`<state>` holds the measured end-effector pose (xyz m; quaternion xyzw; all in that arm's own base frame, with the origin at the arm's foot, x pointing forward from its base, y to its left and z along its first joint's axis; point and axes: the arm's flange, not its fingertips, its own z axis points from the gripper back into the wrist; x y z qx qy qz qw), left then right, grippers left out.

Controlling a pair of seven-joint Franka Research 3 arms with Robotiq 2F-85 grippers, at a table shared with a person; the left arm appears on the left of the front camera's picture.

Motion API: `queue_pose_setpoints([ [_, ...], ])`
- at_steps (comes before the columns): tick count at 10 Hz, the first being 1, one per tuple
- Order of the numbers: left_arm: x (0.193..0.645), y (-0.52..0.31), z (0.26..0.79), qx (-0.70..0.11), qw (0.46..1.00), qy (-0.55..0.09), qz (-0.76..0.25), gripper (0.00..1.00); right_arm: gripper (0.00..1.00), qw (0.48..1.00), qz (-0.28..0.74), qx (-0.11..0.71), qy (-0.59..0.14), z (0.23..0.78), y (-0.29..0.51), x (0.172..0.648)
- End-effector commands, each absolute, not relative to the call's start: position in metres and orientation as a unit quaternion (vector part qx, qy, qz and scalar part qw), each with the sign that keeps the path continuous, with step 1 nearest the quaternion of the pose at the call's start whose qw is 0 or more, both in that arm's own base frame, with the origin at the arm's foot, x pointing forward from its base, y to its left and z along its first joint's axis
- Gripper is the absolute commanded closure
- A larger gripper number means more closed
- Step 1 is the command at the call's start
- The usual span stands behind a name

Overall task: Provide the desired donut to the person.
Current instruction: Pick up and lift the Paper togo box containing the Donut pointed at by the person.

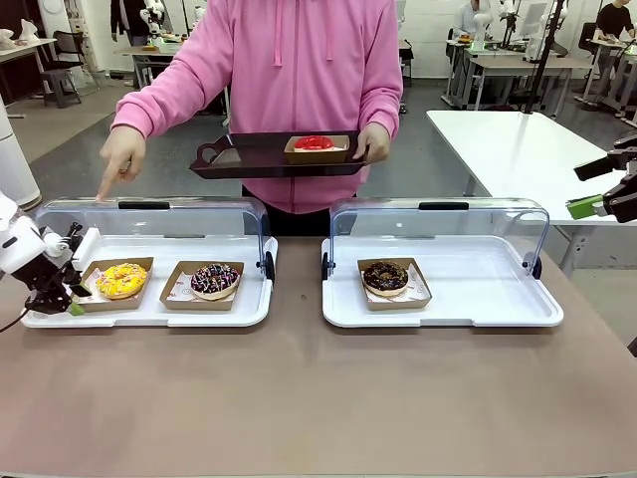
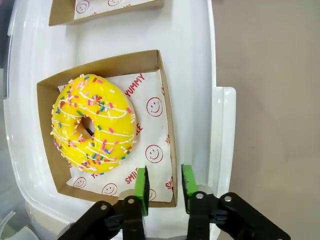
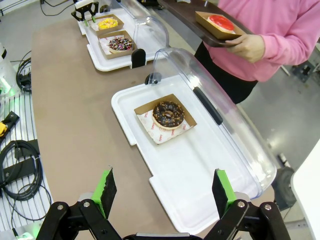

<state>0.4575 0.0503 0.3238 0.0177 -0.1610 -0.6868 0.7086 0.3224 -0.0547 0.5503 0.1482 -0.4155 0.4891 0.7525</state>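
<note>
Showing the pick-up stage of the hand-over: the choice is made, the delivery is not.

Nearest, the left gripper (image 2: 165, 180) sits at the near corner of the box (image 2: 100, 65) that holds the yellow donut (image 2: 107, 135). Its fingers stand close together, the green pads (image 2: 142, 187) either side of the box's cardboard wall: one inside, over the printed paper, the other outside. A slim gap shows between the pads with the wall in it, so the grip reads as a pinch on the box, not on the donut itself.

The box lies flat on the floor of the left case (image 1: 159, 317), beside a second box with a dark sprinkled donut (image 1: 214, 280). Judged from this, lifting has not begun.

The right gripper (image 3: 163, 185) hangs spread wide and empty above the near end of the right case (image 1: 438, 317), touching nothing.

Across the table (image 1: 299, 398), the person (image 1: 299, 60) points one hand (image 1: 121, 159) down at the left case's raised lid (image 1: 189, 214), over the yellow donut's end. This marks that donut as the one wanted. The other hand holds a dark tray (image 1: 259, 154) bearing a red donut (image 1: 315, 143) in its own box, with bare room beside it.

Left to do:
- lift the box
- carry it past the lid
- set it on the tray or within reach
- release
</note>
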Motion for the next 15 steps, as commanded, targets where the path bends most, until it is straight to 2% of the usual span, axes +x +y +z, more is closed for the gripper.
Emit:
queue_pose_setpoints([
  [1,0.459,0.052,0.323,0.013,0.710,-0.160,-0.686,1.00,0.00,0.752,0.488,0.153,-0.416,0.549,-0.055,0.323],
  [7,0.440,0.047,0.340,0.010,0.696,-0.159,-0.700,1.00,0.00,0.752,0.488,0.153,-0.416,0.549,-0.055,0.323],
  [9,0.413,0.045,0.363,0.020,0.685,-0.166,-0.709,1.00,0.00,0.752,0.488,0.153,-0.416,0.549,-0.055,0.323],
  [12,0.355,0.053,0.407,0.025,0.661,-0.213,-0.719,1.00,0.00,0.752,0.488,0.153,-0.416,0.549,-0.055,0.323],
  [13,0.340,0.056,0.421,0.036,0.670,-0.226,-0.706,1.00,0.00,0.752,0.488,0.153,-0.416,0.549,-0.055,0.323],
  [15,0.311,0.062,0.448,-0.007,0.680,-0.207,-0.703,1.00,0.00,0.752,0.488,0.153,-0.416,0.549,-0.055,0.323],
])
